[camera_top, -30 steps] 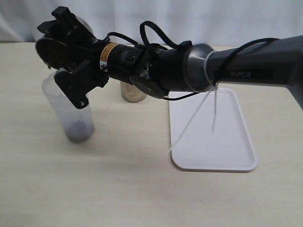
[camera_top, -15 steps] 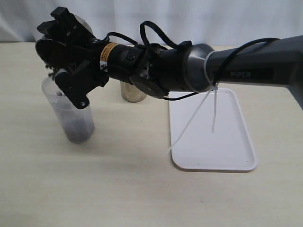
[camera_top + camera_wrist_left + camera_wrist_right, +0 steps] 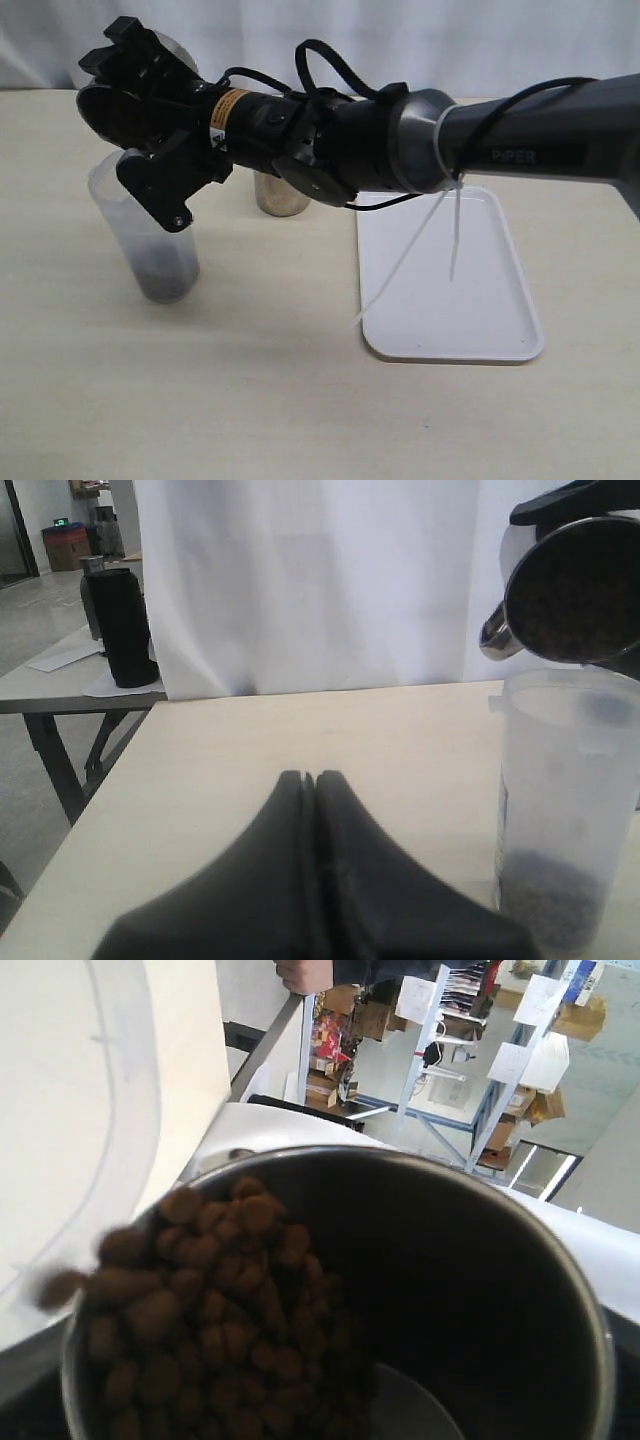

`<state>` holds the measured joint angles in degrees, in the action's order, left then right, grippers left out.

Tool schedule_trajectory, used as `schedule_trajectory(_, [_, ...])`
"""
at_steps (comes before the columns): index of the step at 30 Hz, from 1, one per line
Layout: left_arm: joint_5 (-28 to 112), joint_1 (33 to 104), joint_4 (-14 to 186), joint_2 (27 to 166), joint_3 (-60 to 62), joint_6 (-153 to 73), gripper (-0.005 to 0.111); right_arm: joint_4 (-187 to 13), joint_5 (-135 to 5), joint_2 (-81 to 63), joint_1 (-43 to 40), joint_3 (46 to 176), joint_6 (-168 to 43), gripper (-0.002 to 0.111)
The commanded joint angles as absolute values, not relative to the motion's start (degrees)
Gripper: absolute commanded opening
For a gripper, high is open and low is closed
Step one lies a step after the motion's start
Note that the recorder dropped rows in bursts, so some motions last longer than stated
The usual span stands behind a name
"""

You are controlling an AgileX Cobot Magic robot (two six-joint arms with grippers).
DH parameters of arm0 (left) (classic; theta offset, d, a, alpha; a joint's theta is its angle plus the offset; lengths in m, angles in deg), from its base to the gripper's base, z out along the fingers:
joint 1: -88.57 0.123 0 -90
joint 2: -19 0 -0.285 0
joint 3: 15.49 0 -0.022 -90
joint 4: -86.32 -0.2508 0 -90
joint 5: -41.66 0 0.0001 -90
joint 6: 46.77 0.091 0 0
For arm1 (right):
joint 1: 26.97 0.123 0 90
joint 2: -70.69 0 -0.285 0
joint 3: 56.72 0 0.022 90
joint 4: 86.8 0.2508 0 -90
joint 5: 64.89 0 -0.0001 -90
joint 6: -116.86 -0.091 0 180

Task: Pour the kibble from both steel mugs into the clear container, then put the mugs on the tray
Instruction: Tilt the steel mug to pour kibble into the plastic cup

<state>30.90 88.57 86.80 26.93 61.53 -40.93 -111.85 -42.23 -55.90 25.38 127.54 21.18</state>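
My right gripper (image 3: pixel 135 112) reaches across to the left and is shut on a steel mug (image 3: pixel 102 108). The mug is tipped on its side above the clear container (image 3: pixel 150 235). Kibble (image 3: pixel 200 1290) lies piled at the mug's low side, and one pellet (image 3: pixel 60 1286) is at the lip, over the container's rim (image 3: pixel 128 1110). A dark layer of kibble (image 3: pixel 168 281) lies in the container's bottom. The second steel mug (image 3: pixel 280 196) stands upright behind the arm. The white tray (image 3: pixel 470 290) lies to the right with nothing on it. My left gripper (image 3: pixel 310 778) is shut on nothing, high over the table beside the container (image 3: pixel 560 810).
The right arm's thick body (image 3: pixel 400 140) spans the scene above the second mug and the tray's far end. White cable ties (image 3: pixel 410 250) dangle from it over the tray. A white curtain (image 3: pixel 450 40) backs the table.
The tipped mug and right gripper have stayed in place over the container. The kibble layer in the container looks much the same. The left gripper's state is not shown earlier.
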Motion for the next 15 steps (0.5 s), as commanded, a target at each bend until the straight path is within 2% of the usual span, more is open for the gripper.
schedule_trajectory(1, [31.26, 88.51, 86.99, 26.79, 61.73, -41.01, 0.0, -112.1, -41.65, -54.91, 26.44, 127.96, 23.62, 0.005])
schedule_trajectory(15, [31.26, 88.51, 86.99, 26.79, 61.73, -41.01, 0.0, -112.1, -42.94, -54.91, 26.42, 127.96, 26.34, 0.005])
